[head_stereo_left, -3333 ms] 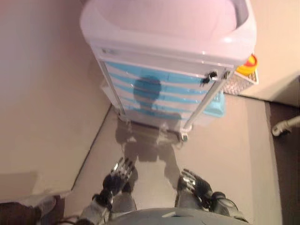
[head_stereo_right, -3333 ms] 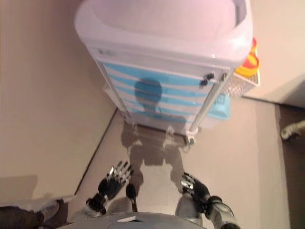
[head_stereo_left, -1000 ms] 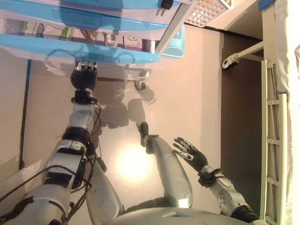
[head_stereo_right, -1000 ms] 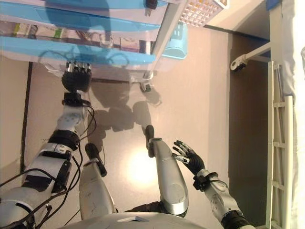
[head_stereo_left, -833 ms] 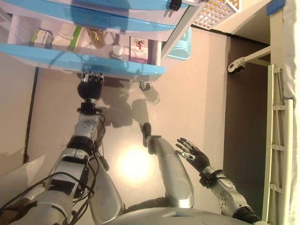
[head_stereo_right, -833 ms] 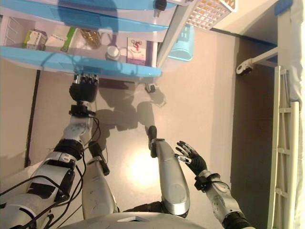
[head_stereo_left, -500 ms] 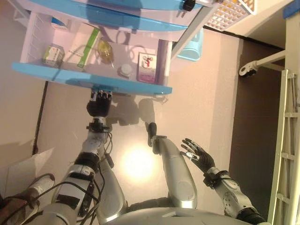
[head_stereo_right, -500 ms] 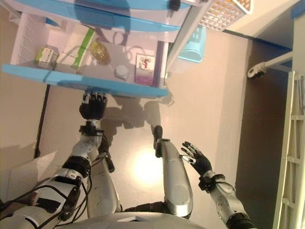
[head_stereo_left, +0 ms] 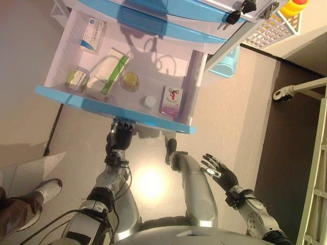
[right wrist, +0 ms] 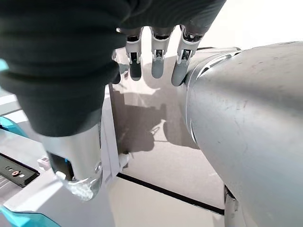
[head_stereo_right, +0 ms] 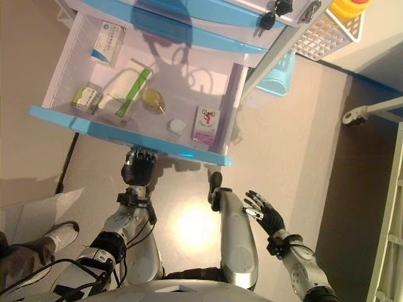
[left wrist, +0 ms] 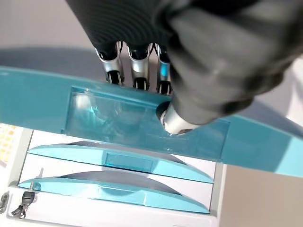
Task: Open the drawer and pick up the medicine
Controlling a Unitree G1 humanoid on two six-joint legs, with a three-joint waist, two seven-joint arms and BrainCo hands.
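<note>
White medical cart (head_stereo_left: 214, 48) w/ blue drawer fronts filled the top of the head views; its third drawer (head_stereo_left: 112, 108) from the top stood pulled well out over the floor. The left hand (head_stereo_left: 120, 137) was at the drawer's blue front, fingers (left wrist: 137, 64) curled over the clear handle recess and thumb pressed on its face, i.e. clamped on the front lip. The right hand (head_stereo_right: 264, 212) hung low on the robot's right, well apart from the cart, fingers spread, empty.

Medicine lay inside on the drawer floor: a long white-green box (head_stereo_left: 107, 73), a blue-white box (head_stereo_left: 93, 34) toward the back, a small green box (head_stereo_left: 77, 78) by the front left corner, an illustrated box (head_stereo_left: 172, 100) at right, an amber jar (head_stereo_left: 130, 79) mid-drawer, a small white cap-like item (head_stereo_left: 149, 102) just beside the illustrated box.

Boxes prob. light, thin card, crushable: pinch across the narrow sides, gently. The jar looked smooth and could slip; grip round the body.
</note>
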